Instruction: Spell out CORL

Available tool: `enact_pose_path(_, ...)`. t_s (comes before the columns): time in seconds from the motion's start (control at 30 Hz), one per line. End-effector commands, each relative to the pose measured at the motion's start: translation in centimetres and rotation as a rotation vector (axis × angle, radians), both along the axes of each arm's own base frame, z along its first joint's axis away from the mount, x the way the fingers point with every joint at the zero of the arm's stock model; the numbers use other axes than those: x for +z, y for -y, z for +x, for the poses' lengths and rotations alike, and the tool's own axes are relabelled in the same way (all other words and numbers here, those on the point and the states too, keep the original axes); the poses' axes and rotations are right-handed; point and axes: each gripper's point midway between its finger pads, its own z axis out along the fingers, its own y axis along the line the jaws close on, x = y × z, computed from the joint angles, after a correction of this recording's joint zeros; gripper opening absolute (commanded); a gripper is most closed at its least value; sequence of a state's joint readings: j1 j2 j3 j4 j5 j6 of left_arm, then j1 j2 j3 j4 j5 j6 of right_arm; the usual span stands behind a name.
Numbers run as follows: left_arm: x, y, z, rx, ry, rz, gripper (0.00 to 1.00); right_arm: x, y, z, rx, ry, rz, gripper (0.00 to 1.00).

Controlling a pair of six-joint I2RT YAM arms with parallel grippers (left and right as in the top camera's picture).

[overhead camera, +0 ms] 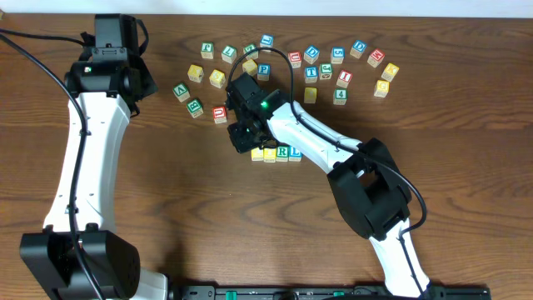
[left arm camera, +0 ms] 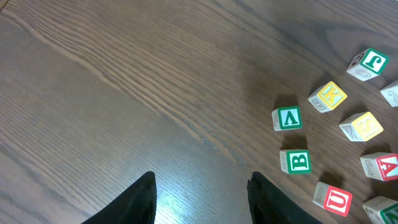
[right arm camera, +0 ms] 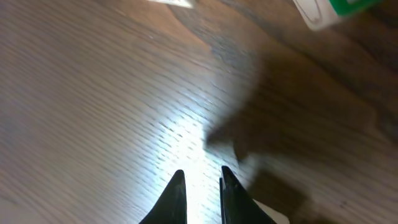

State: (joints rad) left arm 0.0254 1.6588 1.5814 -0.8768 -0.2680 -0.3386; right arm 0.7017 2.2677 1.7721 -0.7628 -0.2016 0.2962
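The right gripper's point(right arm camera: 200, 175) jaws stood nearly together, with only a slit of bare table point(right arm camera: 93, 93) between them and nothing held. Just beside them in the overhead view lay the row of four cubes point(overhead camera: 276, 153). The end yellow-faced cube point(overhead camera: 257, 154) was closest to the fingers, then a second yellow one, the R cube point(overhead camera: 282, 152) and the L cube point(overhead camera: 295, 153) farthest out.

With the fingers so close to that end cube, a sideways swing on the way out could clip it and skew the line. A low pass outward could also drag the arm through the loose cubes point(overhead camera: 333, 67) scattered beyond.

The left gripper point(left arm camera: 202, 182) stood well away with its jaws parted over bare wood, empty. The A cube point(left arm camera: 287, 118) and B cube point(left arm camera: 295, 161) lay off to one side of it.

The letters on the two yellow faces were too small to read, so the spelling could not be confirmed. The right wrist view was blurred, with a green-and-white shape cut off at its edge.
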Motion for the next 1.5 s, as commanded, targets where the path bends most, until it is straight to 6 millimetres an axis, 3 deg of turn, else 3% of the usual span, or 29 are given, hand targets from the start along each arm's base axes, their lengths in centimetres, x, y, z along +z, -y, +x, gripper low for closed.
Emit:
enact_pose_path(0.0,-0.2,-0.3,-0.4,-0.001,-0.016,0.017,0.47,0.0,0.4,0.4,-0.031,0.015,-0.032,0.14)
enact_pose_path(0.3,-0.3,-0.3,-0.5,-0.002,-0.022,0.017,0.47,-0.1,0.9,0.5,-0.054,0.012,-0.052,0.15)
enact_pose_path(0.43,-0.3,-0.3,-0.5,-0.002,-0.022,0.017,0.47,0.5,0.8,1.4,-0.065,0.036,-0.030,0.17)
enact_pose_path(0.63,0.0,-0.3,-0.3,-0.012,-0.014,0.025,0.47,5.9,3.3,4.7,-0.108,0.094,0.001,0.20)
enact_pose_path(0.83,2.8,-0.6,-0.4,-0.044,0.043,0.053,0.48,13.2,10.0,6.7,-0.218,0.157,0.018,0.20)
enact_pose_path(0.87,3.2,-0.8,-0.6,-0.038,0.054,0.053,0.48,15.3,12.3,7.1,-0.256,0.182,0.026,0.22)
enact_pose_path(0.93,3.4,-1.0,-0.8,-0.032,0.058,0.053,0.48,17.4,14.8,7.4,-0.296,0.210,0.032,0.25)
enact_pose_path(0.97,3.2,-1.1,-1.0,-0.031,0.045,0.052,0.98,18.7,16.6,7.5,-0.324,0.228,0.030,0.26)
enact_pose_path(1.1,2.9,-1.1,-1.1,-0.031,0.031,0.051,0.98,21.5,22.2,6.9,-0.420,0.249,0.014,0.27)
enact_pose_path(1.27,2.9,-1.1,-1.1,-0.031,0.031,0.051,0.98,24.9,27.4,5.3,-0.530,0.280,0.013,0.31)
enact_pose_path(1.33,2.9,-1.1,-1.1,-0.031,0.031,0.051,0.98,26.3,28.5,4.6,-0.553,0.306,0.020,0.36)
enact_pose_path(1.4,2.9,-1.1,-1.2,-0.031,0.030,0.051,0.98,28.2,29.5,3.4,-0.576,0.342,0.031,0.51)
enact_pose_path(1.43,2.9,-1.1,-1.1,-0.031,0.031,0.051,0.98,29.2,30.0,2.6,-0.585,0.359,0.037,0.71)
enact_pose_path(1.47,2.9,-1.1,-1.1,-0.031,0.031,0.051,0.97,29.8,30.1,2.0,-0.589,0.369,0.040,0.99)
